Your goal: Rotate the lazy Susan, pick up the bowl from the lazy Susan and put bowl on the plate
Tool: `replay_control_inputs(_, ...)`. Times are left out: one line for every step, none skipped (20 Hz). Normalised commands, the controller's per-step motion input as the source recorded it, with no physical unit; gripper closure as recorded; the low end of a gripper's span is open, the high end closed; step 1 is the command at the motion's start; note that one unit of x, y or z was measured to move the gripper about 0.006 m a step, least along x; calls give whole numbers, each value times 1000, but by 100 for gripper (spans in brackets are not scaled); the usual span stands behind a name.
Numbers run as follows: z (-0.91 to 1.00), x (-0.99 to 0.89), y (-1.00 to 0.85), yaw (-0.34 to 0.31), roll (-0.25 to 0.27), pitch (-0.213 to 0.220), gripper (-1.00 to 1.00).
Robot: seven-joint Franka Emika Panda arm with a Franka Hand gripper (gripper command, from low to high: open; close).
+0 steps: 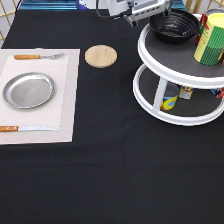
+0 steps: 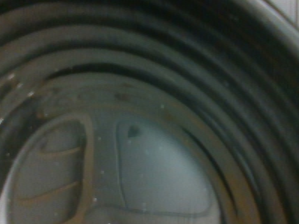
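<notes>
Black cloth covers the worktop (image 1: 110,170), bare along its near edge; toward the exterior view's left edge a pale rectangular placemat (image 1: 67,90) carries the round shiny silver metal plate (image 1: 28,90), a wooden-handled fork (image 1: 37,56) beyond it and a wooden-handled knife (image 1: 25,129) in front; a small round light wooden disc (image 1: 101,56) lies just beside the mat; at the right edge stands the large two-tier white lazy Susan (image 1: 175,75), its top tray bearing the glossy black ridged bowl (image 1: 175,25) and a yellow-green can (image 1: 210,39); the grey gripper (image 1: 145,12) reaches the bowl's rim at the far edge, and it is open; the wrist view is filled by the bowl's concentric ridges (image 2: 153,100).
</notes>
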Motion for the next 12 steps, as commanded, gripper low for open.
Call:
replay_control_inputs(71,0,240,0,-124,0,100)
replay_control_inputs(6,0,243,0,-120,0,100)
replay_control_inputs(0,0,243,0,-123,0,100)
replay_control_inputs(0,0,266,0,-127,0,100)
replay_control_inputs(0,0,257,0,-135,0,100)
replay_control_inputs(0,0,209,0,-132,0,100)
replay_control_inputs(-17,0,151,-5,-123,0,100)
replay_control_inputs(-43,0,91,-15,-115,0,100)
replay_control_inputs(-43,0,31,-27,-107,-14,100)
replay_control_inputs(-23,0,0,-34,-94,-20,100)
replay_control_inputs(-31,0,0,-35,-56,-15,100)
replay_control_inputs(-3,0,-120,-35,-19,-3,100)
